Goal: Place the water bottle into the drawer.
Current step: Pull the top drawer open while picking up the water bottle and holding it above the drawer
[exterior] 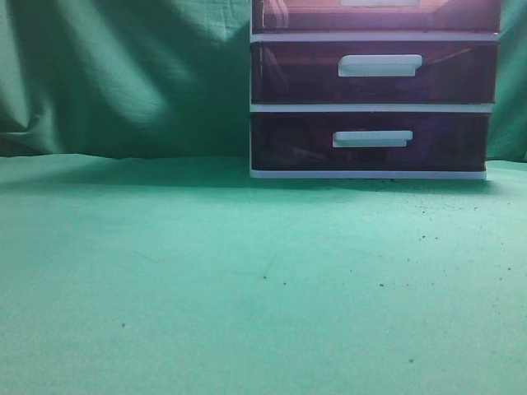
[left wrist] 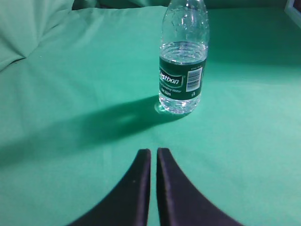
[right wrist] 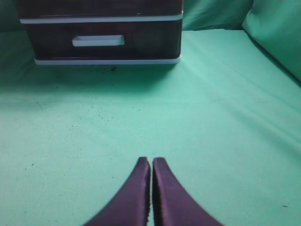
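Observation:
The water bottle point(left wrist: 183, 66) is clear plastic with a dark green label. It stands upright on the green cloth in the left wrist view, a little ahead and right of my left gripper point(left wrist: 154, 150), which is shut and empty. The bottle does not show in the exterior view. The white-framed cabinet point(exterior: 375, 107) stands at the back right. Its top drawer point(exterior: 375, 12) is cut off by the frame edge and looks closed. My right gripper point(right wrist: 151, 160) is shut and empty, well in front of the cabinet point(right wrist: 101, 60). Neither gripper shows in the exterior view.
The two lower drawers point(exterior: 375, 72) are closed, each with a white bar handle; the lowest point(right wrist: 99, 41) shows in the right wrist view. Green cloth point(exterior: 206, 280) covers the table and hangs as a backdrop point(exterior: 123, 74).

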{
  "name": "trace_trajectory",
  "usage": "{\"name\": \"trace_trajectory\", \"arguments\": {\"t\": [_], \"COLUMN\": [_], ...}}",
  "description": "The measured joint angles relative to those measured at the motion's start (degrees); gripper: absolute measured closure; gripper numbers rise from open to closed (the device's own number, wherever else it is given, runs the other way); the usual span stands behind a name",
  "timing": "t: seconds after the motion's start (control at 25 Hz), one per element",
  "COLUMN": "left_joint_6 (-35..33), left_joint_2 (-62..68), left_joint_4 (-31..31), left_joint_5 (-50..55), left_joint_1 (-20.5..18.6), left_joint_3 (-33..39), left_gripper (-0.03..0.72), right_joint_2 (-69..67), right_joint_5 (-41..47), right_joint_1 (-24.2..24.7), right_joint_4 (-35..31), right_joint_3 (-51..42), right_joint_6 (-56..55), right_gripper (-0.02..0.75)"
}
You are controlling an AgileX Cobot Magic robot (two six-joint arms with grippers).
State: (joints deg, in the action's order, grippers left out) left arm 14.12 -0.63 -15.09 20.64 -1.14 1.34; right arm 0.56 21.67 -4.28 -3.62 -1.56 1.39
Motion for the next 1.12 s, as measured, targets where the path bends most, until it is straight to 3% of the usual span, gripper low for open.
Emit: {"name": "trace_trajectory", "arguments": {"t": [0.64, 0.84, 1.12], "left_joint_6": [0.0, 0.98, 2.13], "left_joint_2": [0.0, 0.0, 0.0], "left_joint_4": [0.7, 7.85, 9.18], "left_joint_5": [-0.91, -15.8, -32.0], "left_joint_1": [0.0, 0.0, 0.0], "left_joint_3": [0.0, 0.0, 0.0], "left_gripper": [0.688, 0.688, 0.688], "right_joint_2": [0.0, 0.0, 0.0], "right_joint_5": [0.0, 0.0, 0.0], "right_joint_1": [0.0, 0.0, 0.0], "right_joint_4": [0.0, 0.0, 0.0], "right_joint_3": [0.0, 0.0, 0.0], "right_joint_6": [0.0, 0.0, 0.0], "right_gripper": [0.738, 0.738, 0.738]}}
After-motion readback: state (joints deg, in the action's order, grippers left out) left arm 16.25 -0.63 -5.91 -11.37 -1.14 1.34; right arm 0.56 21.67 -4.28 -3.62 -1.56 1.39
